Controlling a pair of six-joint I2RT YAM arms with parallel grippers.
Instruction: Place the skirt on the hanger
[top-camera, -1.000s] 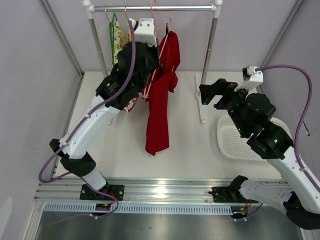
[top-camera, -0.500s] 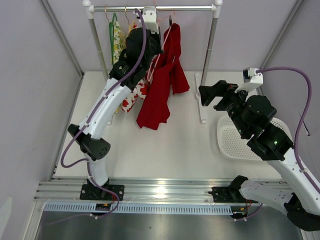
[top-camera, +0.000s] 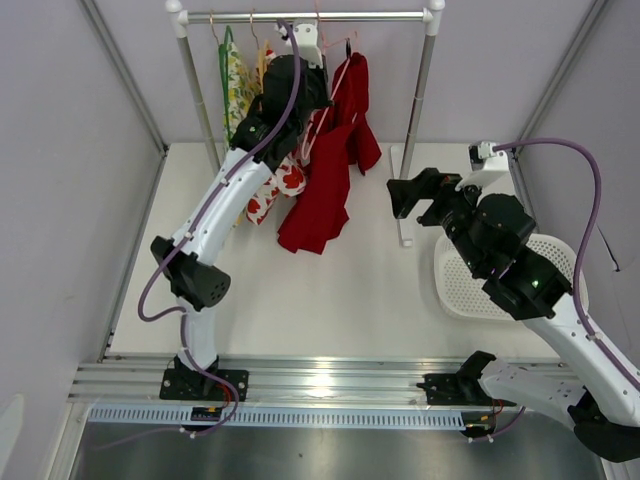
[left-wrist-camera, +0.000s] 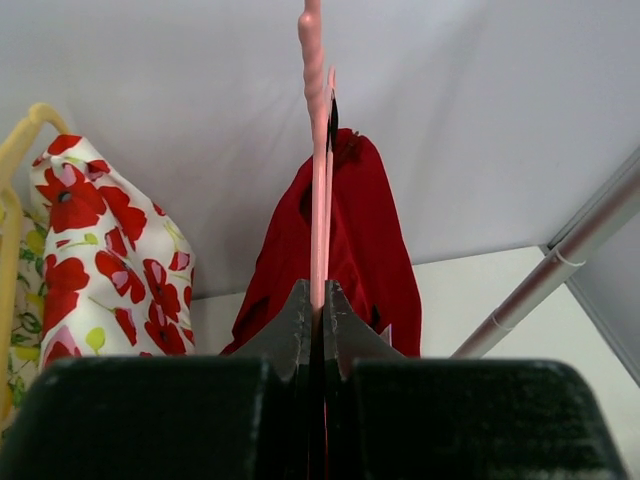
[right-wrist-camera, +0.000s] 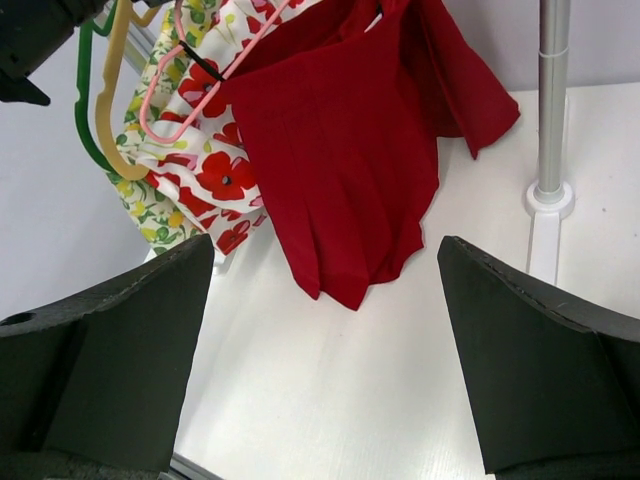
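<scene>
The deep red skirt hangs from the pale pink hanger under the clothes rail. It also shows in the left wrist view and the right wrist view. My left gripper is shut on the hanger's neck, as its own view shows. The hook reaches up to the rail; I cannot tell whether it rests on it. My right gripper is open and empty, low and right of the skirt, facing it.
A white garment with red prints and a yellow-green floral garment hang left of the skirt. The rack's right post and foot stand beside my right gripper. A white perforated tray lies under the right arm.
My left arm has moved the hanger and skirt down and back to the rail; the skirt now hangs lower. My right gripper has shifted slightly left.
</scene>
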